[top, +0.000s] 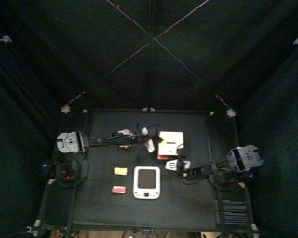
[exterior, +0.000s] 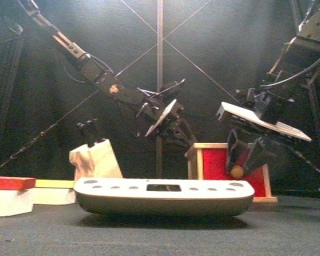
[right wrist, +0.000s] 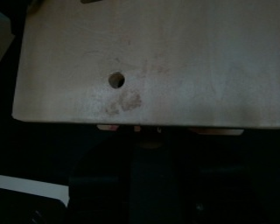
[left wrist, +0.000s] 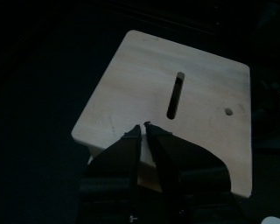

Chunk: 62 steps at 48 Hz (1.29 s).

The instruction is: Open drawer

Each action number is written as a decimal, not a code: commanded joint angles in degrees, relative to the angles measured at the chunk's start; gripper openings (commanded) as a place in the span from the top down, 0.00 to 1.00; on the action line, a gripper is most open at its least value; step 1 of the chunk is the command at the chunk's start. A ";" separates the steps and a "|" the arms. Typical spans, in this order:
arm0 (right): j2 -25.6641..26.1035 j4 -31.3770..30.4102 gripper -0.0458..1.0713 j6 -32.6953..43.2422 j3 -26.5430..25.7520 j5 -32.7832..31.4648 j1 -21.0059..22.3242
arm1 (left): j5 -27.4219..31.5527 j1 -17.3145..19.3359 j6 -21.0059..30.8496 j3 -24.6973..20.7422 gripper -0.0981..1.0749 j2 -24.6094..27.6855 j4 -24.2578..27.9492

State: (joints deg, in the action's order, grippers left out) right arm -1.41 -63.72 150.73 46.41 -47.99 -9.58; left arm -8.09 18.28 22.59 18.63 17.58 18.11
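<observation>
Drawer (top: 173,141) sits near the middle of the black surface (top: 101,177), behind the flat white device (top: 146,181). The left claw (left wrist: 143,128) hangs over its cream top beside a dark slot (left wrist: 175,94), fingertips pressed almost together. The right claw (top: 189,166) is close against the drawer's other side; its fingers are about half open. Small yellow block (top: 120,171) and red block (top: 116,190) lie apart nearer the left.
</observation>
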 commanded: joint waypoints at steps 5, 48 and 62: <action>0.97 0.09 0.52 -0.26 -0.09 0.09 0.88 | 0.44 -0.09 -0.09 -0.53 0.42 -0.18 0.00; 5.71 1.23 0.53 -0.35 -0.35 -2.99 -7.12 | 0.44 0.00 -0.09 -0.53 0.42 -0.18 -0.09; 5.71 1.76 0.51 -0.26 0.70 -3.08 -7.29 | 0.44 0.09 -0.09 -0.97 0.42 0.79 -0.09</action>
State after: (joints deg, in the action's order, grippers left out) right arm 2.72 -61.88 150.38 47.37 -50.89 -16.70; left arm -8.09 18.11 22.59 18.19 18.19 18.02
